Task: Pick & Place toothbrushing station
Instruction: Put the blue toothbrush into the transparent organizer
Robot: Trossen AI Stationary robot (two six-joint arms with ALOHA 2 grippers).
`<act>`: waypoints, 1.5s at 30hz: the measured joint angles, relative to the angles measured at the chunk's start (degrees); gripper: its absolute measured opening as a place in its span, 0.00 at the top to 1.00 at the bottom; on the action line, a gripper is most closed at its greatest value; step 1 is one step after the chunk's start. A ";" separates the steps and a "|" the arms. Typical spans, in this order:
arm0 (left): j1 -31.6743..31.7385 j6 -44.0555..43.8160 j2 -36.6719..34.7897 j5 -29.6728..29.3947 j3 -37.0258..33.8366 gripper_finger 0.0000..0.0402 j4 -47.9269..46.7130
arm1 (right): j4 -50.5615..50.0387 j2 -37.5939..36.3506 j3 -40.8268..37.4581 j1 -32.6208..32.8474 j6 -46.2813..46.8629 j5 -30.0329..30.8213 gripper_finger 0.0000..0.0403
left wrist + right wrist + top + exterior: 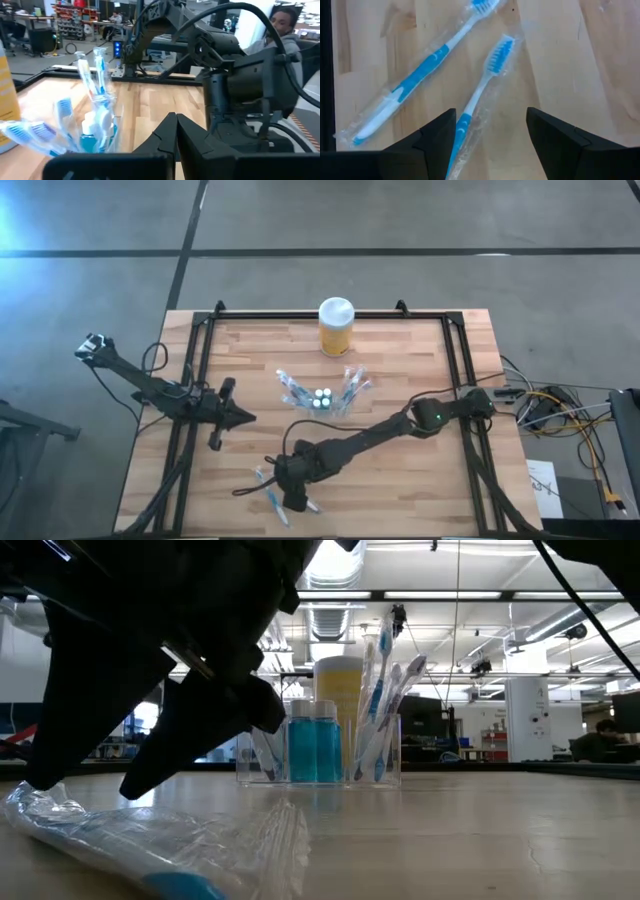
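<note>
The clear plastic holder (322,395) stands near the table's middle with blue-and-white toothbrushes and white-capped blue tubes in it; it also shows in the low view (320,745) and the left wrist view (95,127). Two wrapped toothbrushes (415,75) (480,100) lie flat on the wood near the front edge. My right gripper (490,135) is open just above them, its fingers on either side of one brush's handle; it also shows in the high view (292,500). My left gripper (240,418) is shut and empty, left of the holder.
A yellow jar with a white lid (336,326) stands behind the holder, near the far edge. A black frame (200,350) runs along the table's left, right and far sides. A person (287,20) shows beyond the table.
</note>
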 joint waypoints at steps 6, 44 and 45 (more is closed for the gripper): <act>0.00 0.02 0.00 -1.08 0.00 0.98 0.00 | 0.04 0.00 -1.19 0.00 -0.25 0.14 0.42; 0.00 -2.03 0.00 -1.04 0.00 0.98 -0.27 | 1.44 -1.51 -1.66 1.01 5.18 5.07 0.48; 0.00 -2.08 0.02 -1.06 0.00 0.98 -0.40 | 2.26 -1.10 -1.66 0.97 5.14 3.46 0.48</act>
